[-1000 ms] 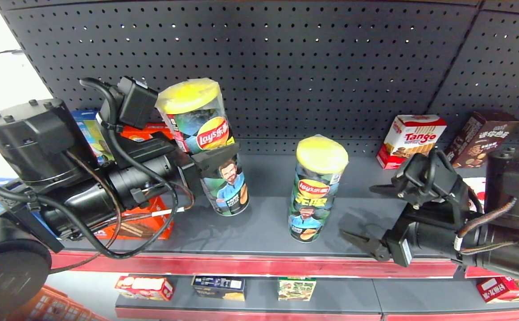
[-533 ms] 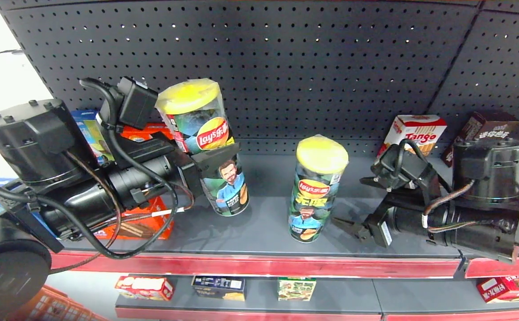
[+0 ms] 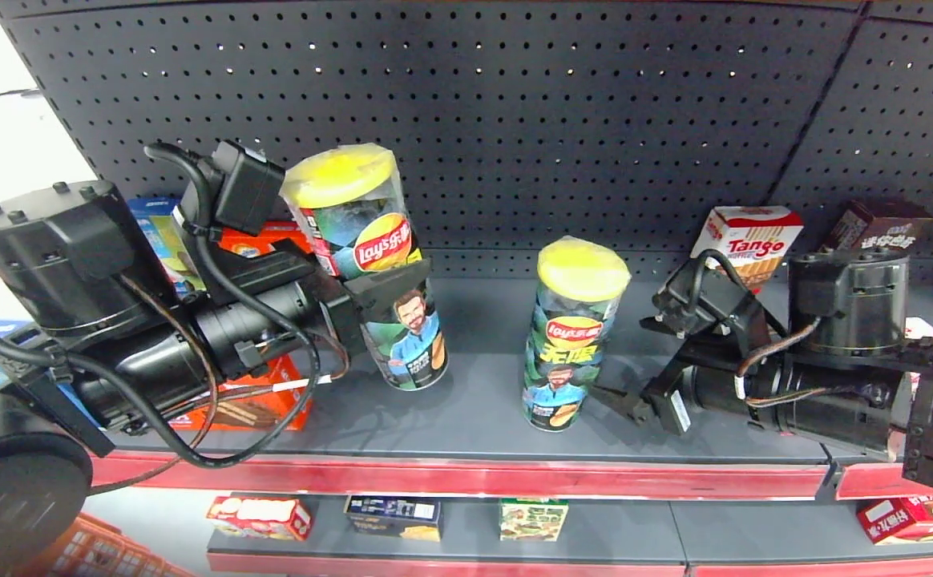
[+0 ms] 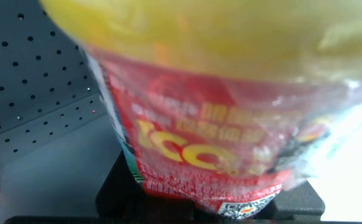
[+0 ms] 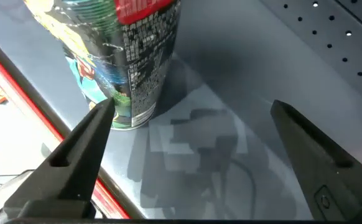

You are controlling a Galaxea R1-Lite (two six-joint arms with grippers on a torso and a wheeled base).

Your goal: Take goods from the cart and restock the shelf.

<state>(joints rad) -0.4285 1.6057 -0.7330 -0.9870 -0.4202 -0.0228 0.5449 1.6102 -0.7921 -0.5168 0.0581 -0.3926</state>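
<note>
A: What are we seeing in the left gripper (image 3: pixel 377 290)?

B: We are seeing it clamping the held can (image 3: pixel 358 232) about its middle, with the jaws closed onto the tube from both sides. The tube is wearing a yellow lid under clear film and a red-and-yellow badge. Lower down it is showing a drawn bearded man in blue.

A: And where is that can sitting?

B: It is leaning with its top tipped toward the left, over the left part of the dark grey shelf (image 3: pixel 482 401) and in front of the pegboard (image 3: pixel 555 120). We are not managing to tell whether its base is touching the deck.

A: How is the right gripper (image 5: pixel 193 168) looking?

B: It is lying low over the shelf, spread wide and holding nothing.

A: Are we finding anything near it?

B: Yes, the standing can (image 3: pixel 572 336), which is carrying the same yellow lid and the same artwork. It is standing upright near the shelf's red front edge, well apart from the held can.

A: Is it sitting between the jaws?

B: No, it is standing ahead of them, just beyond the tip of the finger (image 5: pixel 81 155) nearer the front edge. We are not able to tell whether finger and can are touching.
</note>
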